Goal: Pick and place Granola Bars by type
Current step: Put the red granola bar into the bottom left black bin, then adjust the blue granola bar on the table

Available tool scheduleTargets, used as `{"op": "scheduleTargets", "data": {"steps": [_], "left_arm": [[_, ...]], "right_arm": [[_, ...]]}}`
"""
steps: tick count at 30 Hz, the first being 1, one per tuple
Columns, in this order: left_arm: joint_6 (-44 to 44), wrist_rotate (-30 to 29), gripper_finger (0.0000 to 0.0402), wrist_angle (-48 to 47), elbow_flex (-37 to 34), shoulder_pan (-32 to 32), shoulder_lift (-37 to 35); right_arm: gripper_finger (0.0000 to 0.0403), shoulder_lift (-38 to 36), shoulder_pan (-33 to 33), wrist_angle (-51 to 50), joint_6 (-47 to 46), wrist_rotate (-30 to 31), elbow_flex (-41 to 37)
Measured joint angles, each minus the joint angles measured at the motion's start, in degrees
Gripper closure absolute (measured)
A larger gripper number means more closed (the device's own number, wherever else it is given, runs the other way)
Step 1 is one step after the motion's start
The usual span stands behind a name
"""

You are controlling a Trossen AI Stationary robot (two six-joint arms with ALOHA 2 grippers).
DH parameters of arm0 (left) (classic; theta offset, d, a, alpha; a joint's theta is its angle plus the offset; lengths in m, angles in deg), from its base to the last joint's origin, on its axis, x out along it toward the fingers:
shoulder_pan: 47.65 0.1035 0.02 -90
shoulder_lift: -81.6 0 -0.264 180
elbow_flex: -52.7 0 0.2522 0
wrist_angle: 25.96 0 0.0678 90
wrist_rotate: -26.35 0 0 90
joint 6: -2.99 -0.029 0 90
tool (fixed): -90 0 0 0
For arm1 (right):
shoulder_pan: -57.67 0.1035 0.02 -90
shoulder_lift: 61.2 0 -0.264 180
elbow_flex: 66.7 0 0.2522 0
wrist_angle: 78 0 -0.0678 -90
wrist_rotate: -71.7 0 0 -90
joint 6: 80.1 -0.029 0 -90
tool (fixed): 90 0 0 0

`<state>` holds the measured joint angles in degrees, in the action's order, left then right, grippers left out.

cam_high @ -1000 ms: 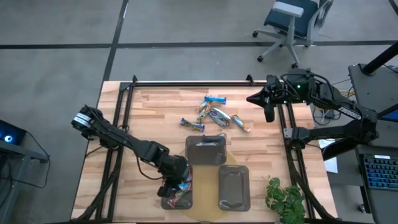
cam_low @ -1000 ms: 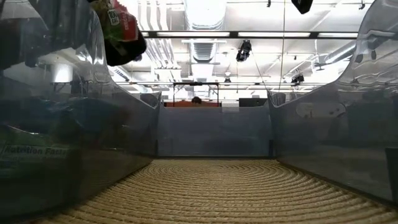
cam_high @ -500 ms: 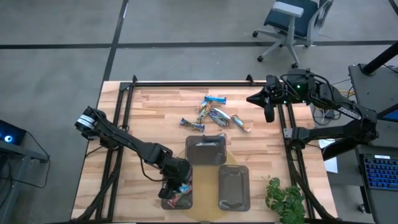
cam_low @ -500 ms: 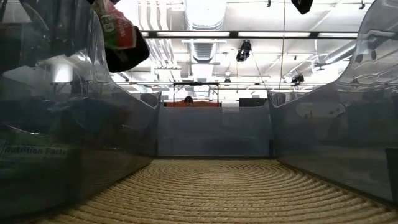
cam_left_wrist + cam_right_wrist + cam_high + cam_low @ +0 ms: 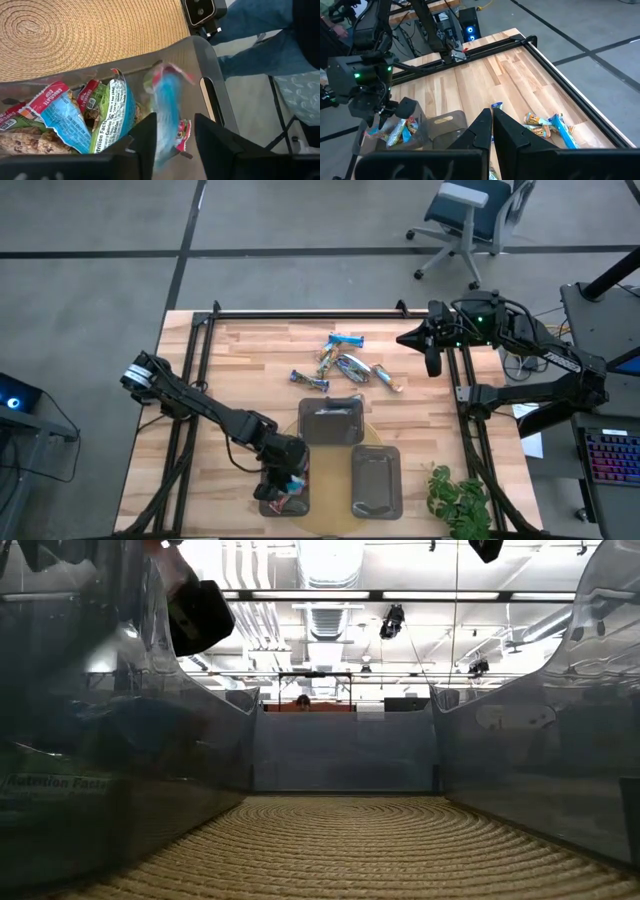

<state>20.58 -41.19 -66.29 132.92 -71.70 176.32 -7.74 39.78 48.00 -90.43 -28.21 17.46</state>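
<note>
Left pincer at lower centre-left of high view, over dark tray holding wrapped Granola Bars; fingers apart, blurred blue bar between them. 2 more trays beside. Loose bars at desk centre-top. Right pincer at upper right, fingers together.
</note>
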Motion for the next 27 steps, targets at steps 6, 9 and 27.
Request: {"op": "scheduleTargets", "data": {"steps": [6,9,27], "left_arm": [[0.1,0.0,0.0231,0.0,0.0,0.0,0.0],[0.4,0.1,0.0220,0.0,0.0,0.0,0.0],[-1.5,1.1,0.0313,-0.6,-0.1,0.3,-2.5]], "right_arm": [[0.0394,-0.2,0.0,0.0,0.0,0.0,0.0],[0.0394,-0.2,0.0,0.0,-0.1,0.0,0.0],[0.0394,-0.2,0.0,0.0,0.2,0.0,0.0]]}}
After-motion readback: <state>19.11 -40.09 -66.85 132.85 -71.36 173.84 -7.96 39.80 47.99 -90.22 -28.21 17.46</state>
